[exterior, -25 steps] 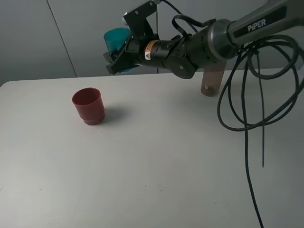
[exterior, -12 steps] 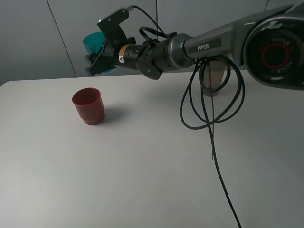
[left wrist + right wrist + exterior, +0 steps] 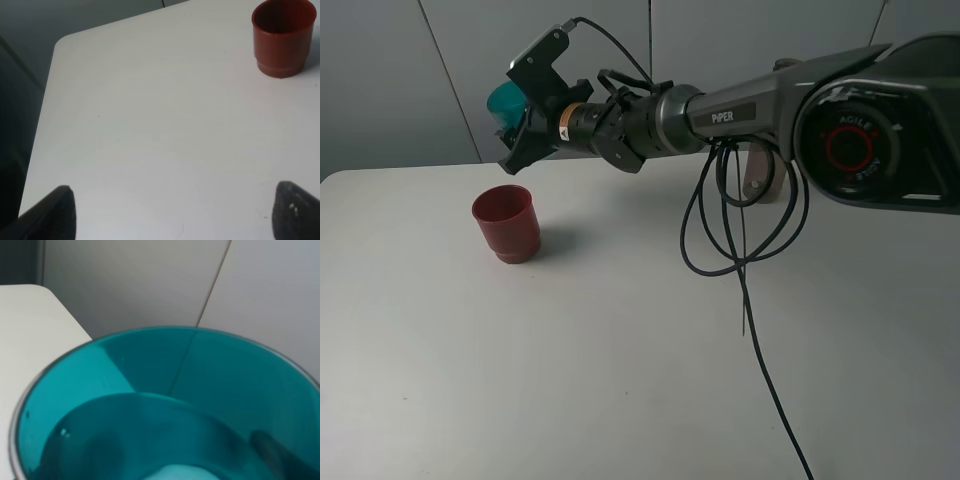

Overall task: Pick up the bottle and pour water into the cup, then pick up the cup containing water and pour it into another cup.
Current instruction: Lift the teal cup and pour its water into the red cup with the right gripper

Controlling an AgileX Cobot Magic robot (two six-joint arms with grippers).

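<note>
Black left claw (image 3: 175, 215): jaws apart and holding nothing, hanging over bare tabletop (image 3: 650, 380). From it the dark red cup lies at 1 o'clock.
Dark red cup (image 3: 506, 223): upright on the tabletop at about 10 o'clock of the high view, mouth open. It is opaque and squat, tapering to a stepped, narrower base, and nothing touches it.
Teal cup (image 3: 503, 100): held in the air at 12 o'clock from the red cup, well clear of its rim. It is a translucent, straight-sided tumbler. The right wrist view looks into its mouth, and the wall seam behind shows through it. A paler patch sits low inside, so the water level is hard to read.
Right claw (image 3: 523, 122): clamped on the teal cup, its arm reaching across the middle from 3 o'clock.
Step in hand: most likely bringing the teal cup over the red one to pour.
Doing it well: lower the teal lip to just above the red mouth, line it up over the centre, then roll the wrist slowly. From this height a quick tip would probably splash.
Bottle (image 3: 761, 180): smoky brown, standing at 2 o'clock near the far edge, partly hidden by the arm and cables (image 3: 720, 240).
</note>
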